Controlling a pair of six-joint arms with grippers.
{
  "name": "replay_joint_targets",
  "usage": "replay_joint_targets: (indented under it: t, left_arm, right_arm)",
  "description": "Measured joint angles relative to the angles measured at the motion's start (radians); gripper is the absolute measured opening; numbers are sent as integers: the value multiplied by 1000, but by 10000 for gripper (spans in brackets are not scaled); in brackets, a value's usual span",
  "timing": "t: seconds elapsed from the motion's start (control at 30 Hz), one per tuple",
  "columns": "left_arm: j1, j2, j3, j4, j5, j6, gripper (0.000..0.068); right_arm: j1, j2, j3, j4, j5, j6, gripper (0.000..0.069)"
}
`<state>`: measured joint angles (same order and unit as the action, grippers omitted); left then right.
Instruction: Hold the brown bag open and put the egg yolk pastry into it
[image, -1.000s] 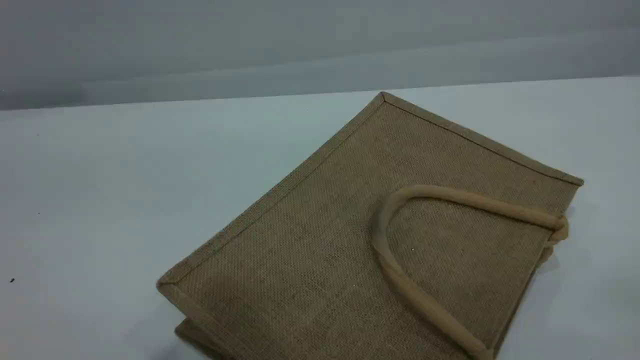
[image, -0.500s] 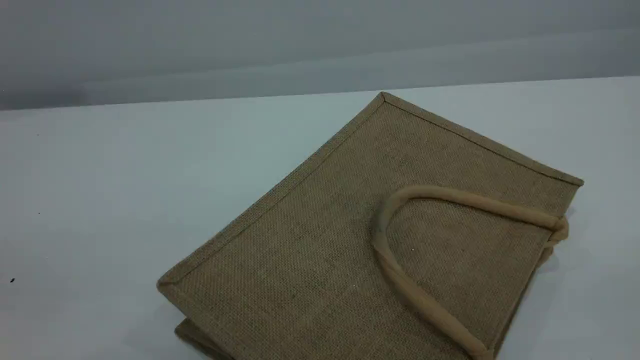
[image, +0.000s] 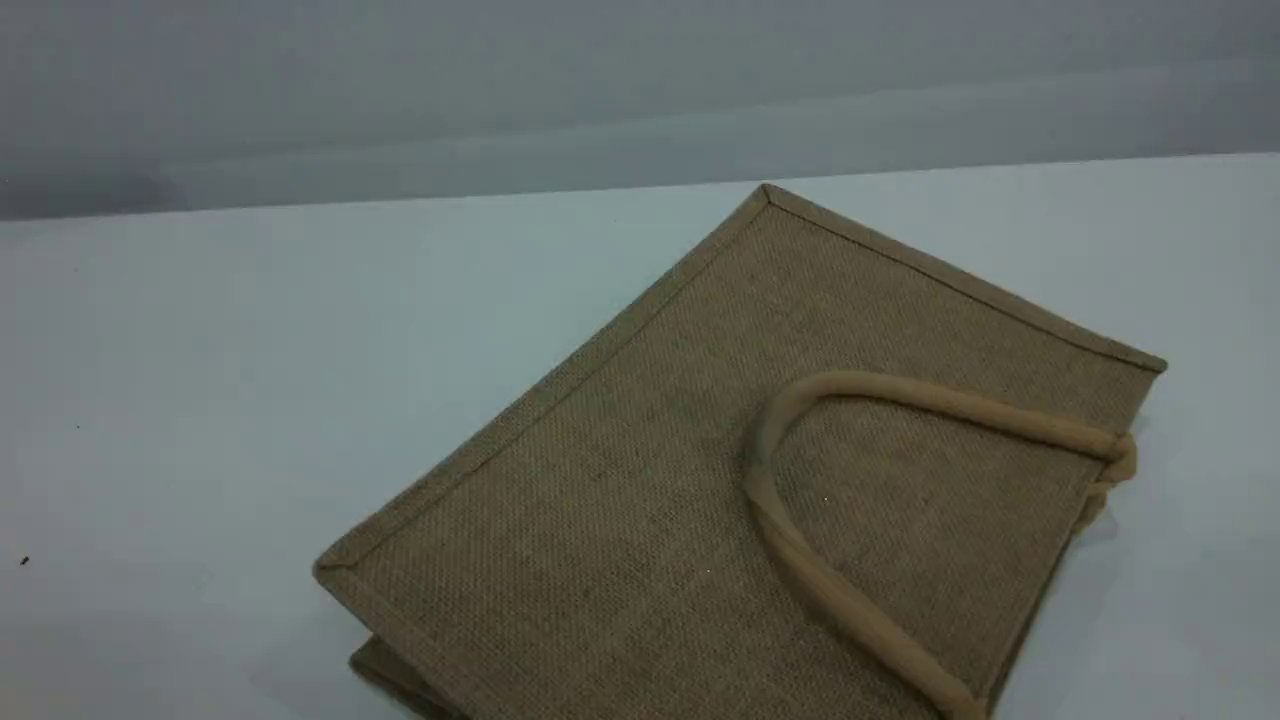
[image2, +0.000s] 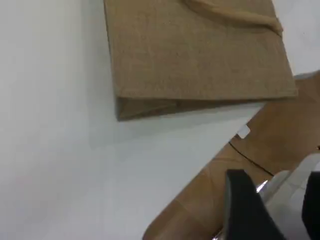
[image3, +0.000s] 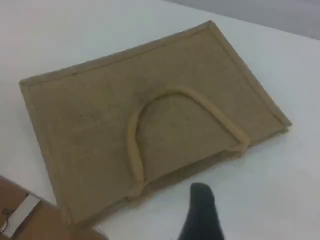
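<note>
White desk (image: 250, 380) carried the brown bag (image: 700, 480), lying flat and shut. It lay ahead of the left gripper (image2: 272, 210), whose spread I could not tell, and just beyond the right gripper (image3: 202, 210), which stood wide and empty. No egg yolk pastry showed in any view. The jute looked stiff yet light; its upper handle (image3: 165, 97) seemed the best hold for lifting the mouth.
</note>
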<state>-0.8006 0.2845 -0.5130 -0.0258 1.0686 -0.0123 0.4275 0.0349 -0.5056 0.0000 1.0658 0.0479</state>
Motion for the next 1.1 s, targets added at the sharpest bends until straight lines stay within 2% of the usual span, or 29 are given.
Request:
replay_joint_targets:
  t: [0.1, 0.17, 0.37, 0.5, 0.93, 1.0, 1.1]
  left_arm:
    - [0, -18, 11, -1, 18, 0, 282]
    - [0, -29, 11, -2, 12, 0, 282]
    - [0, -31, 9, -3, 12, 0, 282]
    - [0, -31, 9, -3, 12, 0, 282]
    - [3, -31, 9, -3, 11, 0, 282]
    - [31, -31, 9, -4, 11, 4, 282]
    - [121, -31, 9, -5, 11, 4, 282]
  right_arm:
    - [-12, 0, 0, 0, 0, 0, 468]
    - [-54, 0, 0, 0, 0, 0, 468]
    - [-281, -3, 0, 0, 0, 0, 459]
    - [-376, -36, 0, 0, 1, 0, 459]
    - [-379, -35, 0, 0, -1, 0, 452]
    - [-379, -35, 0, 0, -1, 0, 452]
    - [-380, -35, 0, 0, -1, 0, 452]
